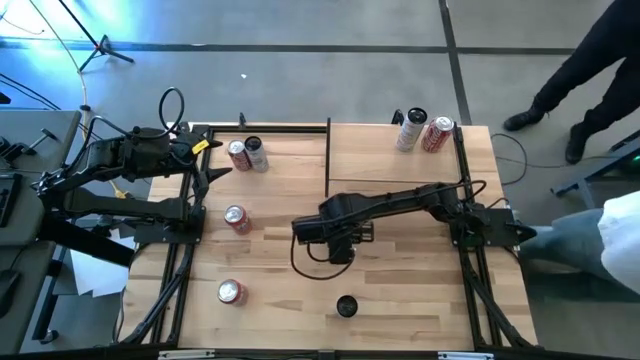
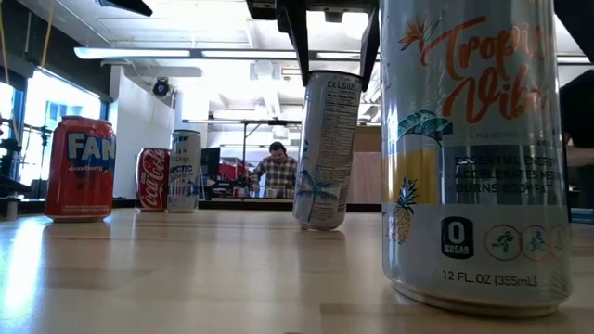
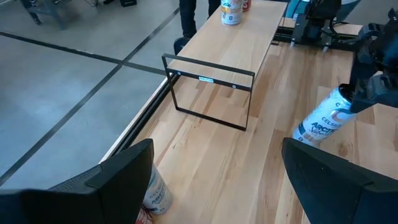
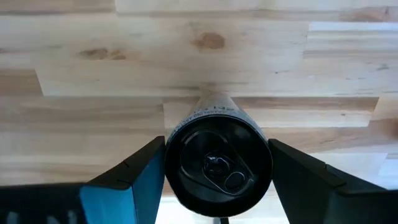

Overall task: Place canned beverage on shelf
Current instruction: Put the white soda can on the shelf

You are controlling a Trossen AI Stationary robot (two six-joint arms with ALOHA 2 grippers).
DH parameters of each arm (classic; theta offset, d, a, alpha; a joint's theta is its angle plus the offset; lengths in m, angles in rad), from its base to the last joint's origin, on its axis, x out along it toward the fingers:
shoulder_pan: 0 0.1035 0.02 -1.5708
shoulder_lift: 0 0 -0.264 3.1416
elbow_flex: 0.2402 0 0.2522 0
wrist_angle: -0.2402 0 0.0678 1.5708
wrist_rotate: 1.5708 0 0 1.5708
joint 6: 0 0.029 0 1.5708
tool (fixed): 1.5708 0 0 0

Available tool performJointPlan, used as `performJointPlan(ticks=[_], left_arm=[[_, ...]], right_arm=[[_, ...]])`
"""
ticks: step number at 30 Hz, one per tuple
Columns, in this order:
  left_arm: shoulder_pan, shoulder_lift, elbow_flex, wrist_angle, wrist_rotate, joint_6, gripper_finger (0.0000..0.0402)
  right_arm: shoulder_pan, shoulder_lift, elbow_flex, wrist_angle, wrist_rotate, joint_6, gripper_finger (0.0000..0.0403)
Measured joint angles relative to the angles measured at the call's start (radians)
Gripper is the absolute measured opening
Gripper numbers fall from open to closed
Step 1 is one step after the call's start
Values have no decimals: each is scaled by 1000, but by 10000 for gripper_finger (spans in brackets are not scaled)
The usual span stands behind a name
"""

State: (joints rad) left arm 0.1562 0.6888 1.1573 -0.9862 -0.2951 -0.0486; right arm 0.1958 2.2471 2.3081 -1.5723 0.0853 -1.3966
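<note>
A slim white Celsius can point(image 2: 325, 148) stands tilted near the table's middle, and my right gripper point(image 1: 340, 245) is shut on its top from above. The left wrist view shows the same can point(image 3: 322, 118) leaning. The shelf point(image 1: 390, 165), a light-wood board in a thin black frame point(image 3: 211, 78), stands at the table's far right; two cans point(image 1: 425, 131) rest on its far end. My left gripper point(image 3: 217, 186) waits open at the far left, with nothing between its fingers. My right gripper pinches the can's wall just below the top rim point(image 4: 171, 158) between its two fingers, one on each side. The fingers point(image 2: 299, 42) come from above, pointing down, and reach only the can's top end. The can leans; whether its bottom rim point(image 2: 320, 223) touches the table I cannot tell.
A large Tropical Vibe can point(image 2: 473, 148) stands near the front edge. Red cans point(image 1: 237, 218) point(image 1: 231, 291) stand at the left, and two more cans point(image 1: 246, 153) at the far left by my left gripper. A person's legs point(image 1: 580, 70) show beyond the far right corner.
</note>
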Motion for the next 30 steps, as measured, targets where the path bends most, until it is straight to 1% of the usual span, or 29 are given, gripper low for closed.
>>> performJointPlan(ticks=[4, 8, 10, 13, 15, 22, 30], left_arm=[[0, 0, 0, 0, 0, 0, 335], [0, 0, 0, 0, 0, 0, 335], [0, 0, 0, 0, 0, 0, 335], [0, 0, 0, 0, 0, 0, 335], [0, 0, 0, 0, 0, 0, 335], [0, 0, 0, 0, 0, 0, 335], [0, 0, 0, 0, 0, 0, 335]], right_arm=[[-17, 2, 0, 1, 54, -27, 241], [-47, 2, 0, 1, 49, -52, 241], [-60, 2, 0, 2, 1, -60, 241], [-72, 2, 0, 2, -119, -64, 241], [-72, 2, 0, 1, -167, -64, 241], [-80, 2, 0, 1, -224, -86, 241], [-82, 2, 0, 1, -382, -87, 241]])
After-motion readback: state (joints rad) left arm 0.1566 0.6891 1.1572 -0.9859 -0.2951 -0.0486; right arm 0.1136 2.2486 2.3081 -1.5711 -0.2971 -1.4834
